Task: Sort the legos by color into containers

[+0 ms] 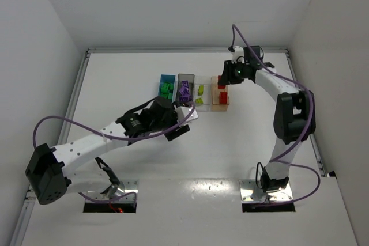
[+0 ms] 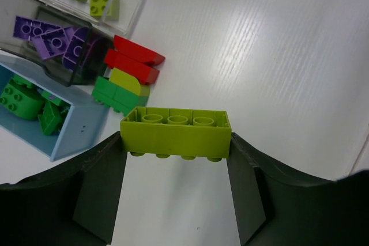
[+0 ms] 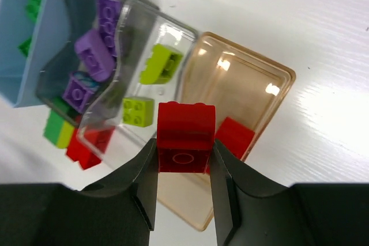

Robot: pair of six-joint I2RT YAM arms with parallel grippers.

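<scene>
My left gripper (image 1: 188,114) (image 2: 176,149) is shut on a yellow-green lego (image 2: 176,131), held above the table just in front of the bins. My right gripper (image 1: 223,83) (image 3: 184,159) is shut on a red lego (image 3: 185,133) over the tan-orange bin (image 1: 220,107) (image 3: 271,84), which holds one red brick (image 3: 235,136). The blue bin (image 1: 168,76) (image 2: 81,131) holds green bricks. The dark grey bin (image 1: 186,75) (image 2: 34,64) holds purple bricks (image 3: 92,50). The clear bin (image 1: 202,106) (image 2: 130,10) holds two yellow-green bricks (image 3: 161,64).
Loose legos lie on the table in front of the bins: two red ones (image 2: 135,64) and a yellow-green piece beside a green one (image 2: 121,91). The four bins stand side by side at mid table. White walls close in the table on three sides.
</scene>
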